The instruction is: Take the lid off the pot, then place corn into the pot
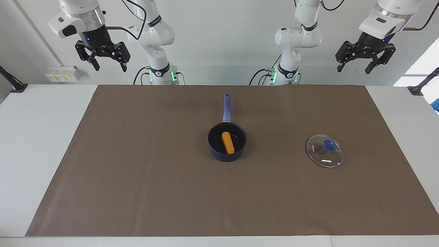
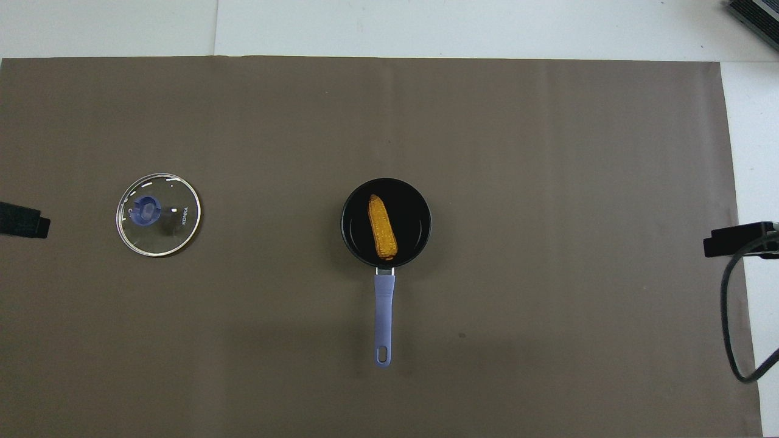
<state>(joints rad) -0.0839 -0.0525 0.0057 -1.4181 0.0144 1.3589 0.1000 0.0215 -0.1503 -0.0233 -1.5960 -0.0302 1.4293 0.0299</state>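
Corn (image 1: 227, 142) lies in the pot (image 1: 226, 151), lid (image 1: 324, 151) off — left gripper (image 1: 356, 67) and right gripper (image 1: 108, 65) wait high above, both spread, empty.

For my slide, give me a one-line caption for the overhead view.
Corn lies in the pot, handle toward the robots; lid flat on the mat, toward the left arm's end.

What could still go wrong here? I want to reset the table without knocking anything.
The corn already lies in the pot. The pot's long handle points toward the robots, so an arm coming down might catch it and tip the pot. The glass lid lies flat on the mat toward the left arm's end and is easy to overlook. Both grippers, left and right, hang open, raised.
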